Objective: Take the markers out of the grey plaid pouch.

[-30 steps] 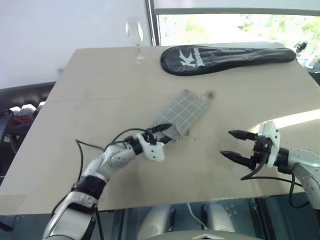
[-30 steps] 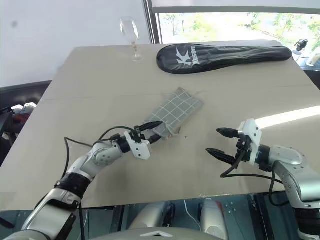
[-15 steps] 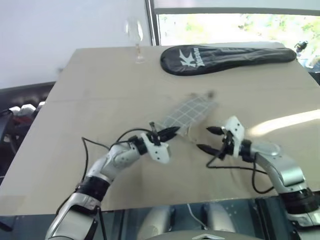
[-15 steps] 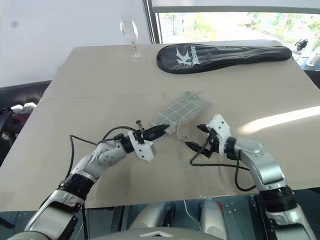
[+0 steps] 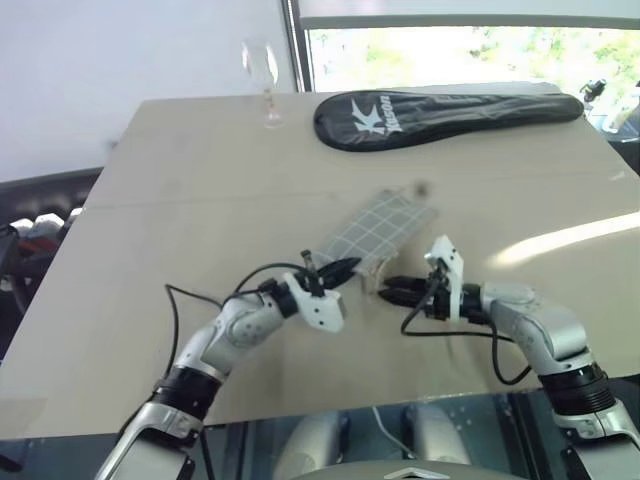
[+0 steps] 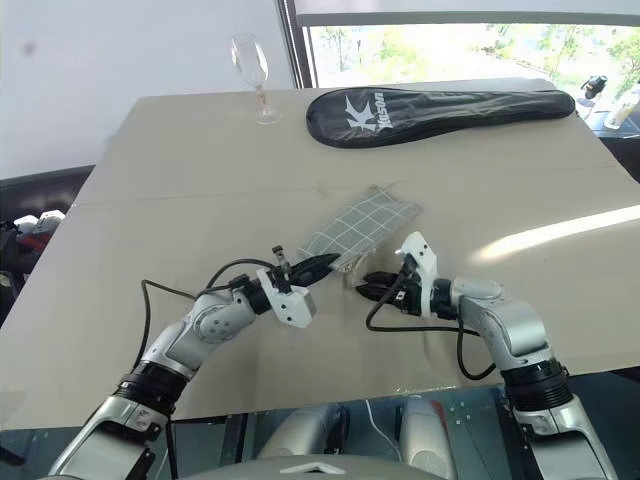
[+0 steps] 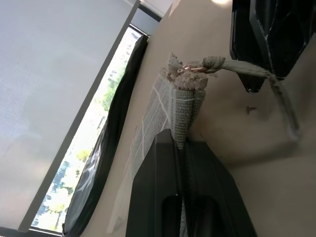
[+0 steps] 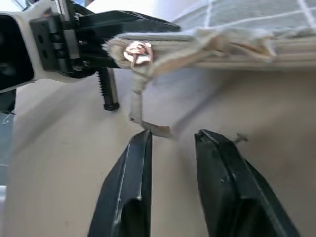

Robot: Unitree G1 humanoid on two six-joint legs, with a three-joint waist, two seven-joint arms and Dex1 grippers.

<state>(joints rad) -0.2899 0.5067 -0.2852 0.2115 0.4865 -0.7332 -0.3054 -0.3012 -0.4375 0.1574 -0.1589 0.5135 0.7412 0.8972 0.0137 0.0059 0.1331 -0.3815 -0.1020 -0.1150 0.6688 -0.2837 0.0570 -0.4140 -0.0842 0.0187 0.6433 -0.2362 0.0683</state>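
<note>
Soft, limp pouch [image 5: 378, 229]: my left tool [image 5: 342, 268] pinches its near end; I'd take the zip tab with my right tool [image 8: 173, 143], slightly parted.

Nothing visible of the markers, hidden inside the grey plaid pouch [image 5: 378, 229]. Pouch's near corner covered where clamped in the left pincer [image 5: 340, 270]. Wide end of the black racket cover [image 5: 445, 105] cut by the left wrist view's edge. Wine glass [image 5: 262, 70] blurred against the wall.
</note>
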